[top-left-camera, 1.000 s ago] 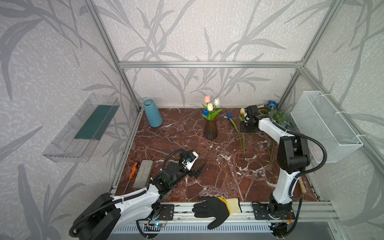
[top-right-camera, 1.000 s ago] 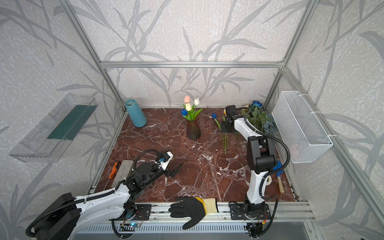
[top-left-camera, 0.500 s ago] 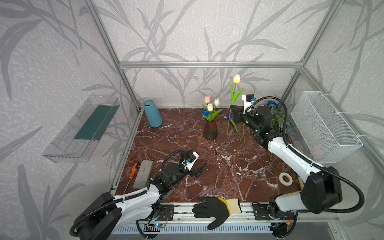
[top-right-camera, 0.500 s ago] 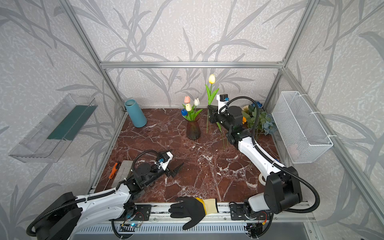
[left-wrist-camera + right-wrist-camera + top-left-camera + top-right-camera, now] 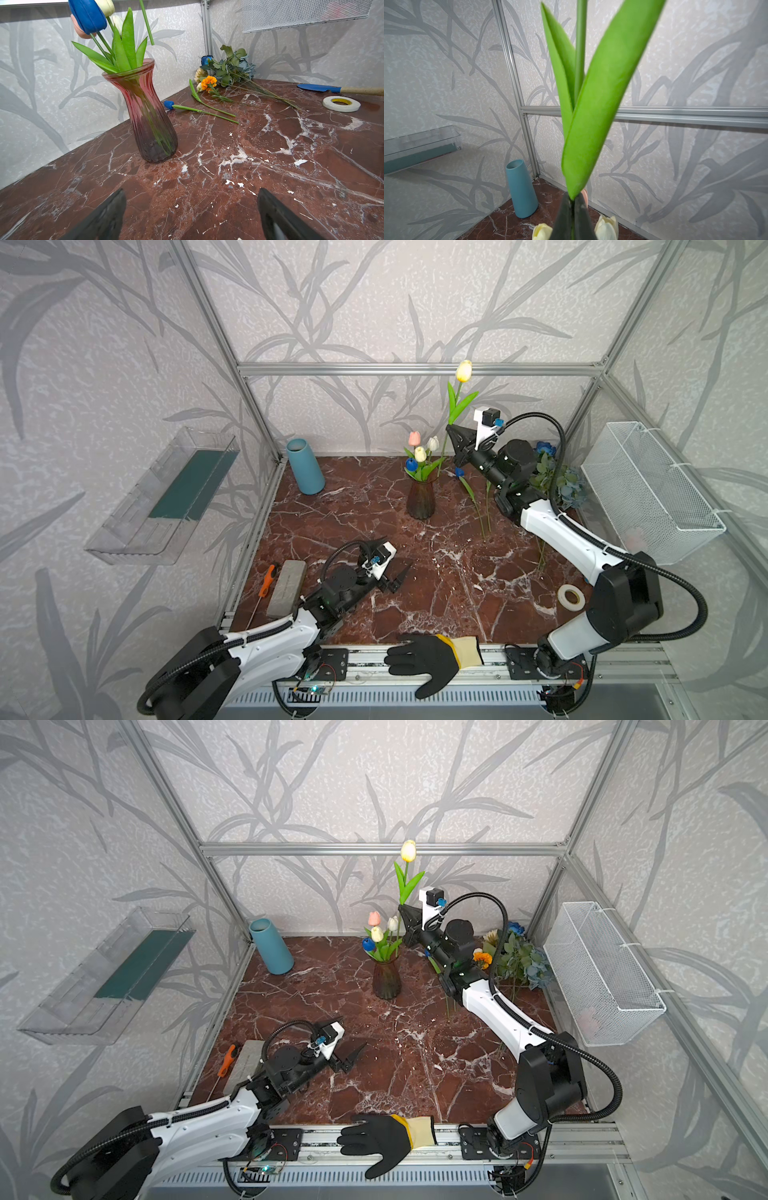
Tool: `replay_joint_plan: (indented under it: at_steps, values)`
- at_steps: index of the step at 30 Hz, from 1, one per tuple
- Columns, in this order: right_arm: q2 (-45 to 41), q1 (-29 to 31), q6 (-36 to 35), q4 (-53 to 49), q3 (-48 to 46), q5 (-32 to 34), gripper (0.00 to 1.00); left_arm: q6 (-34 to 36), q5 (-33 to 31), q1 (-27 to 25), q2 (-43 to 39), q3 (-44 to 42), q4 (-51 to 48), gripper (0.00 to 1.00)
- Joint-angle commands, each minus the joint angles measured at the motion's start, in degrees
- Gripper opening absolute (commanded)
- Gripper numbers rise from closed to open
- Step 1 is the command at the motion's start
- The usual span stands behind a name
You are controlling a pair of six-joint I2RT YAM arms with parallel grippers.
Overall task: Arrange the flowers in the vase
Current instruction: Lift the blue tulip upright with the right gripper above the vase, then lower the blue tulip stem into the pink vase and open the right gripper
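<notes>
A reddish glass vase [image 5: 420, 499] [image 5: 386, 979] [image 5: 145, 116] stands at the back middle and holds pink, white, cream and blue tulips [image 5: 419, 454]. My right gripper [image 5: 451, 435] [image 5: 402, 913] [image 5: 572, 202] is shut on the stem of a yellow tulip [image 5: 464, 371] [image 5: 408, 851], held upright. Its stem end [image 5: 153, 42] hangs just above the vase's rim. A blue tulip [image 5: 168, 104], an orange marigold [image 5: 208, 82], a cream daisy [image 5: 200, 73], a deep-blue rose [image 5: 206, 59] and a dusty-blue bunch [image 5: 245, 66] lie at the back right. My left gripper [image 5: 398, 553] [image 5: 191, 190] is open and empty, low at the front.
A blue cylinder vase [image 5: 305, 466] stands at the back left. A tape roll [image 5: 570, 596] and a blue-bladed tool [image 5: 320, 88] lie at the right. A grey block [image 5: 286, 587] and an orange screwdriver [image 5: 266, 580] lie front left. A glove [image 5: 432, 657] rests on the front rail. A wire basket [image 5: 648, 489] hangs on the right wall.
My right gripper has risen from the table by the loose flowers, carrying the yellow tulip upright toward the vase. The left arm has stayed put.
</notes>
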Motion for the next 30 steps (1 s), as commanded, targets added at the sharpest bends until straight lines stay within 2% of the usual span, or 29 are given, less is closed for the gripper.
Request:
replay_joint_plan:
  at_steps: [1, 11, 25, 30]
  values:
    - [2.0, -0.05, -1.7, 3.95, 1.88, 0.99, 0.0, 0.79, 0.57, -0.29, 0.33, 0.36, -0.22, 0.98]
    - [6.48, -0.04, -2.58, 7.03, 3.13, 0.95, 0.0, 1.58, -0.09, -0.35, 1.29, 0.78, -0.14, 0.98]
    - [9.85, -0.12, -5.74, 11.53, -4.03, -5.87, 0.0, 1.67, 0.01, -0.42, 1.74, 0.98, -0.22, 0.98]
    - [10.71, -0.09, -5.99, 12.91, -6.43, -5.22, 0.0, 1.67, 0.18, -0.42, 1.9, 1.09, -0.31, 0.98]
